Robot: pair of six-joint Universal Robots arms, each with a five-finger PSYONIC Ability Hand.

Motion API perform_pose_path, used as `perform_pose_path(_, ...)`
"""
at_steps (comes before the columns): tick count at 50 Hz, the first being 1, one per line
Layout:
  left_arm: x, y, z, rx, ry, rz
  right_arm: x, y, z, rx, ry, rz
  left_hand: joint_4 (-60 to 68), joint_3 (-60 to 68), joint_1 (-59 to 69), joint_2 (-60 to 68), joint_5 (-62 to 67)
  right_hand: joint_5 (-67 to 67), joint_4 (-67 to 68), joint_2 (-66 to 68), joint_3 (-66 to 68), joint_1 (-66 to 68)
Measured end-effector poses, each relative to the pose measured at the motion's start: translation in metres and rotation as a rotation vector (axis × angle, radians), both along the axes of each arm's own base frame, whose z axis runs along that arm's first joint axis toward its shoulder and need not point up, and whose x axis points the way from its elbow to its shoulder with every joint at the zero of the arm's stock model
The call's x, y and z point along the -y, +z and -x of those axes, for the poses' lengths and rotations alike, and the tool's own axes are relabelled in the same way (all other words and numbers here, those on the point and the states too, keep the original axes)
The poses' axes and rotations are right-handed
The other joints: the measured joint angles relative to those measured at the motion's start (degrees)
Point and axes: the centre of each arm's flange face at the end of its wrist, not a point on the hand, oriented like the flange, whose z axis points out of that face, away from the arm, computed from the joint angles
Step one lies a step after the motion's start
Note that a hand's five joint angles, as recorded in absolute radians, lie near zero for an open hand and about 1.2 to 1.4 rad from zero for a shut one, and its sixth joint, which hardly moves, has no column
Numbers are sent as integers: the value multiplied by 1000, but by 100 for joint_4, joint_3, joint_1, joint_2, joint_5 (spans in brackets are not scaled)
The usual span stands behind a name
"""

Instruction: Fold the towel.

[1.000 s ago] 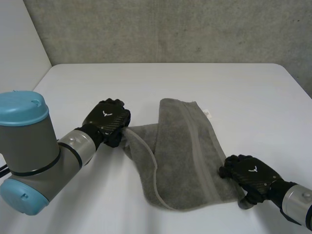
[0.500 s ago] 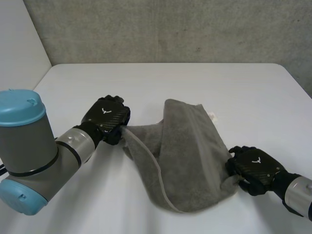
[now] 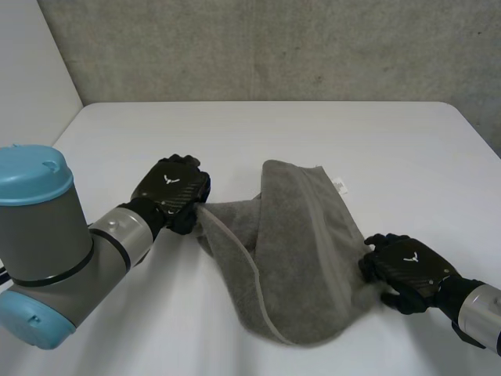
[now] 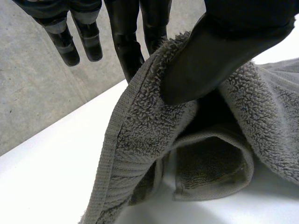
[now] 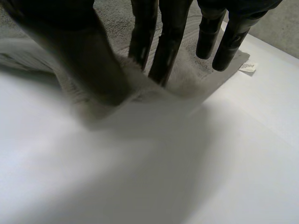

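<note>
Pinching the left end of the grey terry-cloth towel point(image 3: 297, 251) between thumb and fingers of the left hand point(image 3: 172, 192), keeping that end just above the white bench point(image 3: 274, 133). Clamping the towel's right edge with the right hand point(image 3: 407, 266), squeezing cloth between fingers and thumb. Stretching the towel, twisted and bunched, across the bench's middle between both hands, with its small white label point(image 3: 339, 186) at the far corner.

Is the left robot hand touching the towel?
Touching. In the left wrist view, the left hand pinches the towel between thumb and fingers.
</note>
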Motion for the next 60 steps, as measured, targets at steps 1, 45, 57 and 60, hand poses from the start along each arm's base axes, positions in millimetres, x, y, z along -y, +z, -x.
perform_pose_path(1, -1, 0, 0, 0, 0, 0, 0, 0, 0, 1, 1, -2, 0, 0, 0, 0, 0, 556, 0, 479, 0, 599)
perform_pose_path(45, -1, -15, -40, -16, 133, -94, 67, 68, 35, 202, -192, 95, 0, 0, -4064, -4123, -4434, 955, 0, 685, 0, 772)
perform_pose_path(57, 16, -36, -61, 6, 248, -121, 65, 67, 34, 202, -184, 91, 0, 0, -4064, -4130, -4434, 955, 0, 685, 0, 772)
perform_pose_path(60, 17, -39, -65, 11, 263, -133, 65, 66, 34, 201, -183, 91, 0, 0, -4063, -4130, -4429, 955, 0, 685, 0, 772)
